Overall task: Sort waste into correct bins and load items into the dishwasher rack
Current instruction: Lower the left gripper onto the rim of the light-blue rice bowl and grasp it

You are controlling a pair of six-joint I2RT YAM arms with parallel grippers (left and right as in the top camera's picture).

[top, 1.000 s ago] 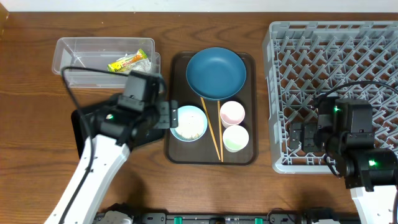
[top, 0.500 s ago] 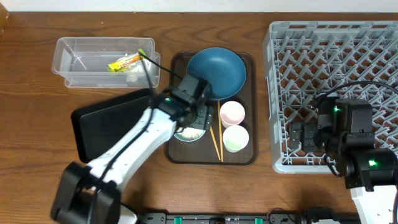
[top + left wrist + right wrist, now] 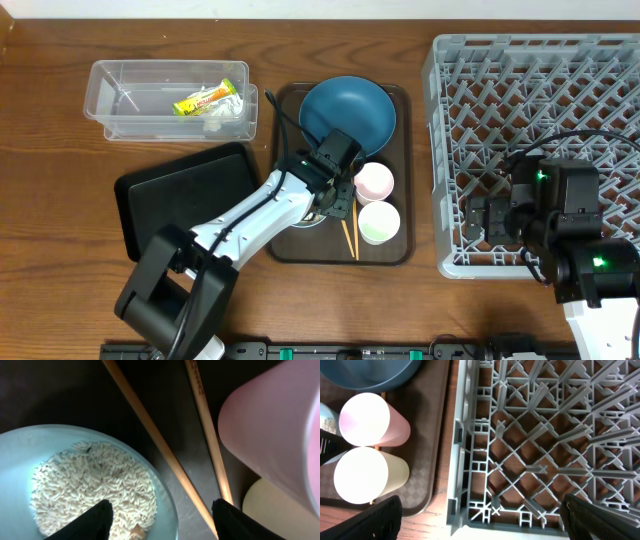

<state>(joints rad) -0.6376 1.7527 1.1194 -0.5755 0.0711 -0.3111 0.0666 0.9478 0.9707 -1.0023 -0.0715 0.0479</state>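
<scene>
**Left gripper hangs open over the chopsticks**

The left gripper (image 3: pixel 162 510) is low over the brown serving tray (image 3: pixel 396 252). Its two black fingers (image 3: pixel 97 521) are spread apart and pinch nothing. One finger is above the light-blue bowl with the white inside (image 3: pixel 30 442). The other finger is just beside the small pale green cup (image 3: pixel 272 510).

The two wooden chopsticks (image 3: pixel 150 440) lie on the brown tray next to the bowl. One of them runs between the fingers. The other one ends by the finger near the green cup. A heap of loose white rice grains (image 3: pixel 95 485) sits in the light-blue bowl. The small pink cup (image 3: pixel 270 425) stands just beside the chopsticks and next to the green cup.

Seen from above, the large dark-blue bowl (image 3: pixel 348 112) sits at the far end of the brown tray. The clear rectangular plastic tub (image 3: pixel 120 100) stands on the wooden desk (image 3: pixel 60 280), left of that tray. The yellow-orange snack wrapper (image 3: pixel 208 99) and the crumpled white tissue (image 3: pixel 214 117) are inside it. The flat black rectangular tray (image 3: pixel 180 195) lies on the desk near the tub, just beside the brown tray.

The right gripper (image 3: pixel 481 510) is spread wide and holds nothing. It is above the near corner of the large grey plastic dishwasher rack (image 3: pixel 530 460), close to the two cups.
</scene>
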